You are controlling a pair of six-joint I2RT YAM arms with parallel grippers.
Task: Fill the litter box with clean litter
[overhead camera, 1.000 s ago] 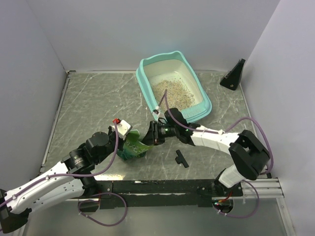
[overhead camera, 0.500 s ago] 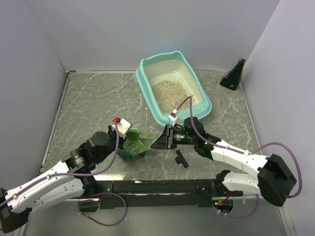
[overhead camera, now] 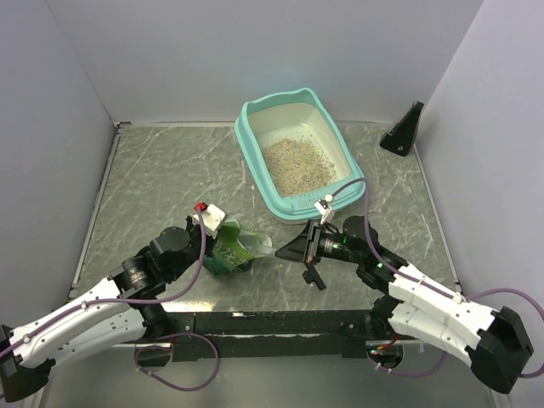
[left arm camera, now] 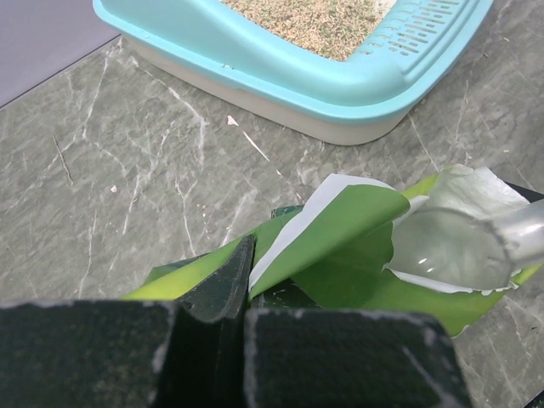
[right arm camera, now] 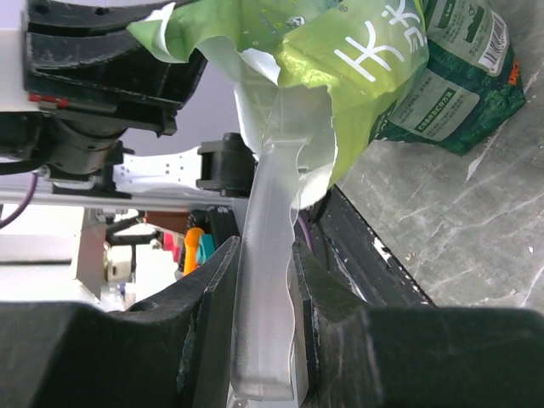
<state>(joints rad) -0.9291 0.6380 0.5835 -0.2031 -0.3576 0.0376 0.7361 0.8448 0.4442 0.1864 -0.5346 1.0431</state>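
Observation:
The litter box [overhead camera: 246,136], teal-rimmed with a cream pan, stands at the back centre with clean litter [overhead camera: 297,161] spread in it. In the left wrist view its rim [left arm camera: 280,72] and the litter [left arm camera: 314,17] lie just beyond the bag. A green bag [overhead camera: 231,252] stands on the table, and my left gripper [overhead camera: 219,240] is shut on its top edge [left arm camera: 340,238]. My right gripper [overhead camera: 295,249] is shut on the handle of a clear plastic scoop [right arm camera: 268,255]. The scoop's bowl [left arm camera: 450,246] reaches into the bag's open mouth [right arm camera: 365,51].
A small black part [overhead camera: 313,276] lies on the table under the right wrist. A black wedge-shaped stand [overhead camera: 404,129] sits at the back right. Walls close in the table on three sides.
The right gripper has drawn back to the right, away from the bag, with the scoop, and its arm has swung toward the near right. The left arm and bag have hardly moved.

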